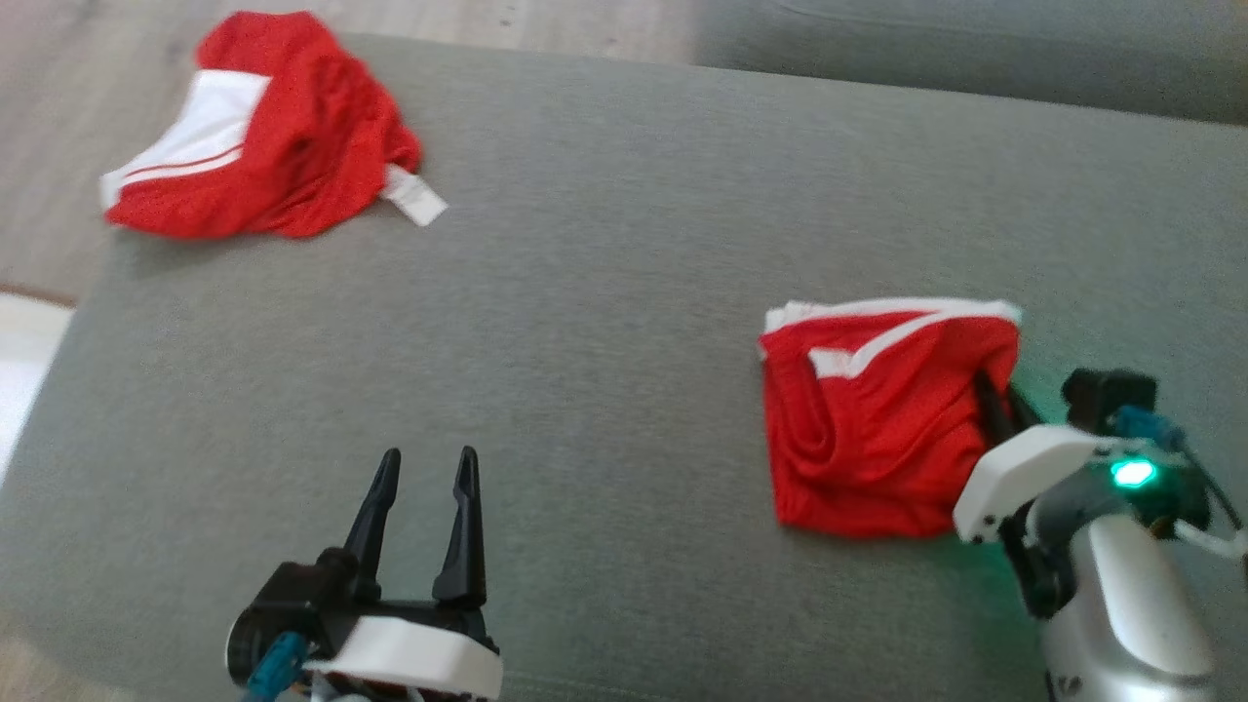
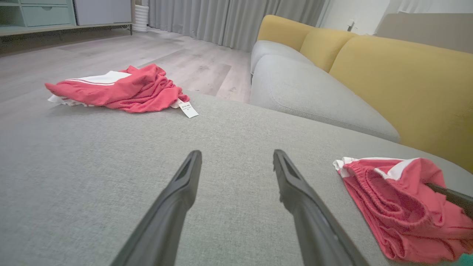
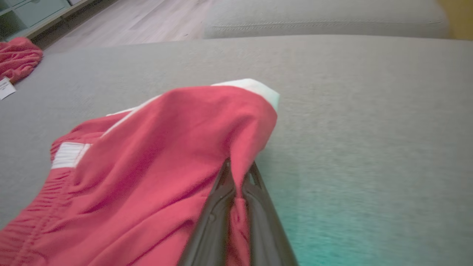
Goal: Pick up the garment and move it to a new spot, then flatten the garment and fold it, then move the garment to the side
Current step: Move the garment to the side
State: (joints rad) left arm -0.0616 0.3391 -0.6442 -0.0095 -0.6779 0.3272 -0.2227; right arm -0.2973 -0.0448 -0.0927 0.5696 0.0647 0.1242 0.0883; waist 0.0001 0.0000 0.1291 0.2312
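Note:
A folded red garment with white trim (image 1: 877, 419) lies on the grey cushion (image 1: 604, 292) at the right. My right gripper (image 1: 996, 395) is shut on its right edge; in the right wrist view the red cloth (image 3: 177, 162) is pinched between the two dark fingers (image 3: 218, 207) and lifted into a peak. The left wrist view shows the same garment (image 2: 399, 207) at the lower right. My left gripper (image 1: 424, 463) stands open near the cushion's front, nothing between its fingers (image 2: 173, 199).
A second red and white garment (image 1: 263, 127) lies crumpled at the cushion's far left corner, with a white tag (image 2: 188, 109). Beyond are a wooden floor (image 2: 147, 48), a grey sofa seat (image 2: 314, 92) and yellow back cushions (image 2: 399, 81).

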